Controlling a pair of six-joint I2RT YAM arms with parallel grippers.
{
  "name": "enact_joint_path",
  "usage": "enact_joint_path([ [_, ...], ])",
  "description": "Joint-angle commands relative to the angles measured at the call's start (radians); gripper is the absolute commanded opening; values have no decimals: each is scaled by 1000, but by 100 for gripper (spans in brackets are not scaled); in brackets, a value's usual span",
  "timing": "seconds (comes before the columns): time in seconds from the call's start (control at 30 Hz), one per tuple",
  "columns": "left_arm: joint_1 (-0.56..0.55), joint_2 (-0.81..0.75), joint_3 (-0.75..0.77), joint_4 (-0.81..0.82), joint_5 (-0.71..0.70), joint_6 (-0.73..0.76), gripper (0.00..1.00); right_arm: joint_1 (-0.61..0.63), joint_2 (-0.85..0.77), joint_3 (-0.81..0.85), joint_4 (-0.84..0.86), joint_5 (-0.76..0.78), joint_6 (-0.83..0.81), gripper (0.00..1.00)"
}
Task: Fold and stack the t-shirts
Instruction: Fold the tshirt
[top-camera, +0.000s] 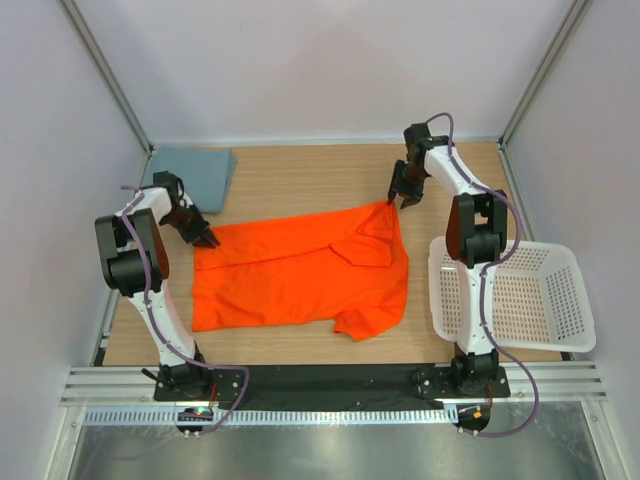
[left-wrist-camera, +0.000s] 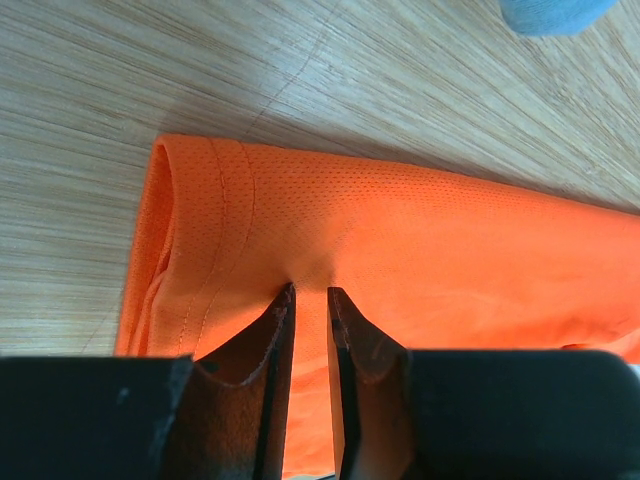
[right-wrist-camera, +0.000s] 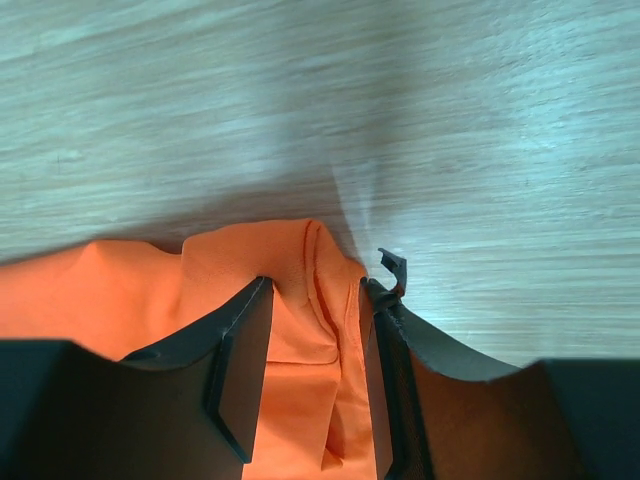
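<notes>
**Orange shirt taken at its two far corners for a fold**

The wooden table (top-camera: 300, 180) is occupied across its middle by the orange t-shirt (top-camera: 290, 285), which is laid out mostly flat. A sleeve or flap is doubled over on its right part, and the near right corner is left rumpled. The folding is therefore judged to be barely begun.

To the right, the white perforated basket (top-camera: 520, 290) is set beside the right arm's base, well apart from the cloth, and plays no part in this step.

In the far left corner the grey-blue t-shirt (top-camera: 192, 170) is seen already folded into a compact rectangle. It is probably parked there as the base of the stack, so the orange shirt is expected to be placed on it once folded.

The left gripper (left-wrist-camera: 310, 292) is lowered onto the shirt's far left corner, next to the hemmed edge. Its jaws are drawn nearly together on a pinch of orange fabric, which is puckered where it enters the tips.

The right gripper (right-wrist-camera: 315, 290) is placed at the far right corner. Its jaws are held apart, straddling a raised fold of the cloth that has not yet been clamped.

Both far corners are addressed together, presumably so that the far edge can be lifted evenly and carried toward the near edge. A slipped corner on the right is judged the main risk, since no firm hold is shown there.
</notes>
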Motion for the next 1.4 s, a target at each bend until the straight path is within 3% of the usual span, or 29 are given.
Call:
enact_joint_path([
  [0.0, 2, 12, -23, 4, -58, 40, 21, -12, -4, 40, 31, -41, 18, 46],
  [0.27, 2, 17, -21, 3, -58, 43, 21, -18, 5, 47, 68, -78, 58, 45],
  [0.53, 2, 23, -20, -2, -71, 46, 21, -24, 48, 61, 58, -104, 80, 19],
  [0.7, 5, 30, -24, -5, -86, 49, 21, -50, 45, 54, 35, -34, 83, 2],
  [0.9, 12, 35, -20, -5, -92, 44, 21, -75, -10, -46, 51, 59, 113, 1],
  [1.07, 12, 34, -6, -8, -83, 41, 21, -70, -13, -69, 89, -21, 106, 2],
  [1.17, 12, 14, 11, -16, -71, 37, 24, -68, -27, -48, 75, -16, 77, 21],
  [1.37, 8, -57, 59, -48, -37, 30, 30, -47, -97, 46, -63, 63, -21, 38],
])
